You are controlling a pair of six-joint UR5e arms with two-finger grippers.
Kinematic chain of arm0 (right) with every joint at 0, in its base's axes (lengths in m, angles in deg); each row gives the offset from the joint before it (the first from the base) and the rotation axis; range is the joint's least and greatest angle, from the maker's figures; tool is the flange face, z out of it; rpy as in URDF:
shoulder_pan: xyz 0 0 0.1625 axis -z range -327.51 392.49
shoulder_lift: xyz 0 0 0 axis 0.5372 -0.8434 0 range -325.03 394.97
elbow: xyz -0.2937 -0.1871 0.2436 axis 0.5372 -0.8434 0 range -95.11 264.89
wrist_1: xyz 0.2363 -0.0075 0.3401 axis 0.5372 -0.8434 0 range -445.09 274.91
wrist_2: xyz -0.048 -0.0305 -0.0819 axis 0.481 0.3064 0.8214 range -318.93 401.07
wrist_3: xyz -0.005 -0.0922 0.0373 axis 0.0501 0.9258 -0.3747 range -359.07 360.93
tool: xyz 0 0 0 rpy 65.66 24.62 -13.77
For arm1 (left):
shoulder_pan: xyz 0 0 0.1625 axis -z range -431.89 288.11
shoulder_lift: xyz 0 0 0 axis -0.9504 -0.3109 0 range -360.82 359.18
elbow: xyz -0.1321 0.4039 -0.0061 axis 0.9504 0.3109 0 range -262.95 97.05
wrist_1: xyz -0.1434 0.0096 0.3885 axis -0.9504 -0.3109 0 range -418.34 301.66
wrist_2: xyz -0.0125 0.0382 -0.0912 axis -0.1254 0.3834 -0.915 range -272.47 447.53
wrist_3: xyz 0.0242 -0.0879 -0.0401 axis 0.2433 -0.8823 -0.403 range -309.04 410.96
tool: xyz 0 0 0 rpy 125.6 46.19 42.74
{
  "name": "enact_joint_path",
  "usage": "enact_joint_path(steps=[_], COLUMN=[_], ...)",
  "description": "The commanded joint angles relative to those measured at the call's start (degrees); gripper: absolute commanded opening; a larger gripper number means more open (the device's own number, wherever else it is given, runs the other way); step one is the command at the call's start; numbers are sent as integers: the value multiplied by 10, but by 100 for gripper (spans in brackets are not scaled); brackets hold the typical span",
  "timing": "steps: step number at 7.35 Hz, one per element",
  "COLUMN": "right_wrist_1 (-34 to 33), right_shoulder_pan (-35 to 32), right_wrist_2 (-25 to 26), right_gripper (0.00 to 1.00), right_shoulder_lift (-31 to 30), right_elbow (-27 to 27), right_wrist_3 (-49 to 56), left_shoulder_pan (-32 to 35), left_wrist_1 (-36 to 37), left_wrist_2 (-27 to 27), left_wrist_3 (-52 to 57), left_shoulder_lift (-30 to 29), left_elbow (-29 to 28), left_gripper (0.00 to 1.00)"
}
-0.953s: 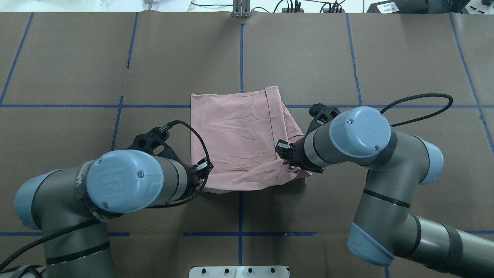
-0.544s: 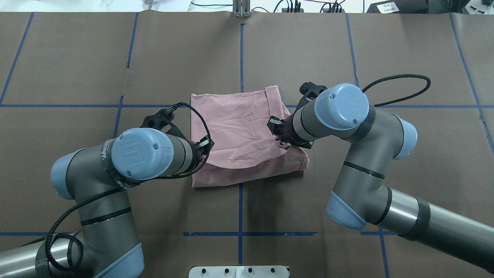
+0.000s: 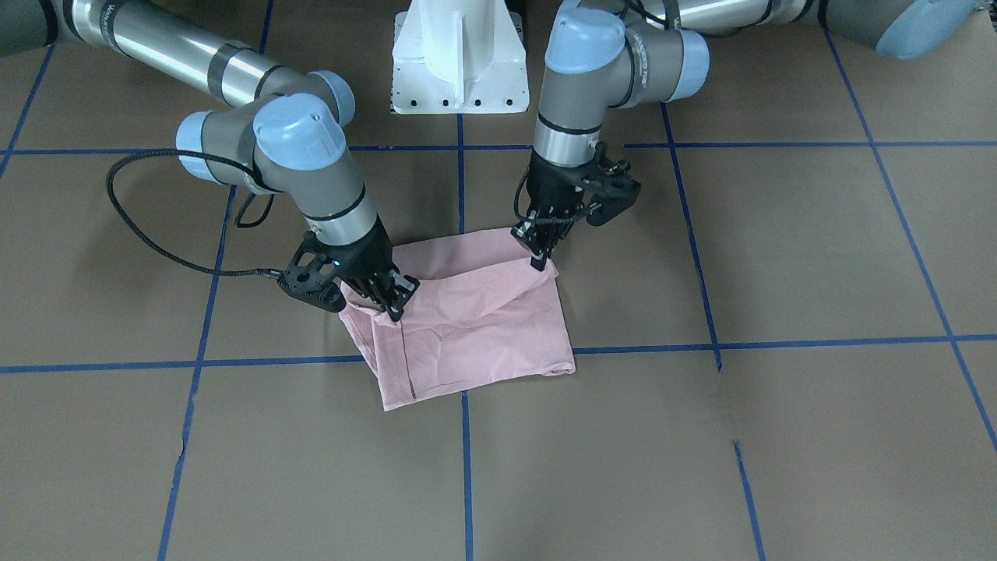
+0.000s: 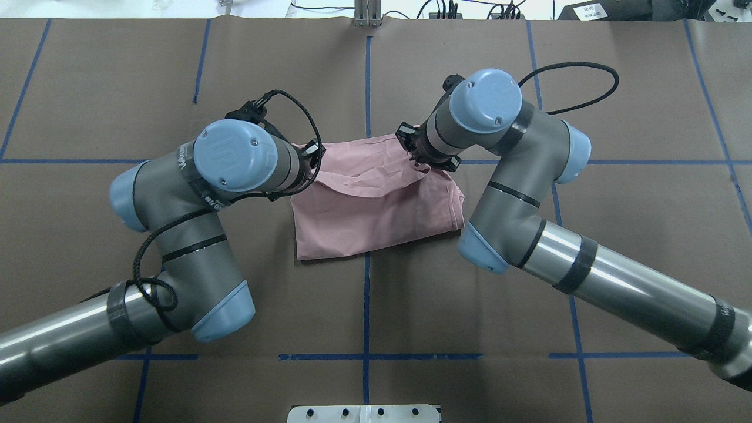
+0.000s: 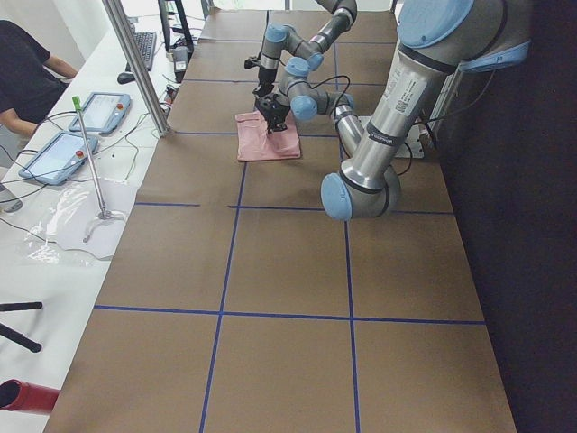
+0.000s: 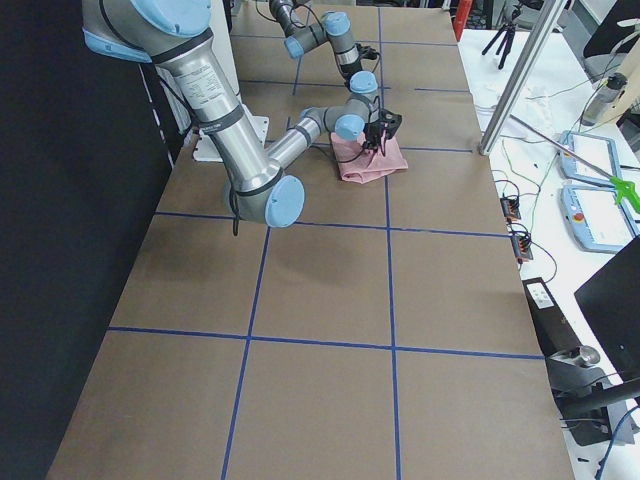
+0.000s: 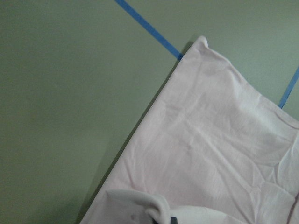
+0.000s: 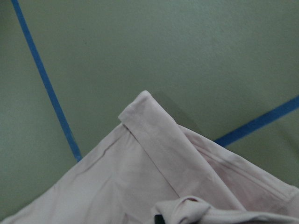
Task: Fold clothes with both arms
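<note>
Mostly brown papered table (image 4: 646, 205), blue tape grid (image 4: 366, 305), pink T-shirt (image 4: 376, 217) centred.

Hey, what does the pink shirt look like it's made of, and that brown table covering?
The shirt looks like thin matte cotton-type knit: it creases softly and sags between the left pincer and right pincer. The table covering looks like matte brown paper, perhaps card: flat, with an uneven far edge.

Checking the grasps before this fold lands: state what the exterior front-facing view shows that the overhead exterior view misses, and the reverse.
Front-facing only: the left gripper and right gripper pinching the lifted edge of the T-shirt. Overhead only: cables beyond the table; the fingertips are hidden there. Both: the pink T-shirt partly folded on the brown table.
</note>
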Motion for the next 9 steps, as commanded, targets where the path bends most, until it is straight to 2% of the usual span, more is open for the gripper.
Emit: enact_joint_path(steps=[1, 2, 4, 5, 7, 8, 9], right_wrist_1=[89, 89, 89, 88, 73, 18, -39], right_shoulder_pan=[-36, -52, -78, -99, -154, -181, -208], right_wrist_2=[0, 1, 0, -17, -67, -89, -99], right_gripper=[93, 100, 100, 100, 100, 100, 100], right_shoulder_lift=[71, 88, 90, 90, 83, 82, 62], right_elbow=[-169, -207, -220, -220, -219, -211, -175], right_wrist_3=[9, 33, 46, 51, 153, 224, 307], left_shoulder_pan=[37, 55, 64, 67, 111, 149, 187], left_wrist_1=[-106, -107, -109, -110, -105, -100, -99], left_wrist_2=[0, 0, -2, -5, -99, -138, -174], left_wrist_3=[61, 76, 90, 93, 165, 216, 277], left_shoulder_lift=[-32, -35, -35, -35, -33, -28, 7], left_elbow=[-136, -143, -146, -144, -130, -116, -86], left_gripper=[99, 100, 100, 100, 100, 100, 100])
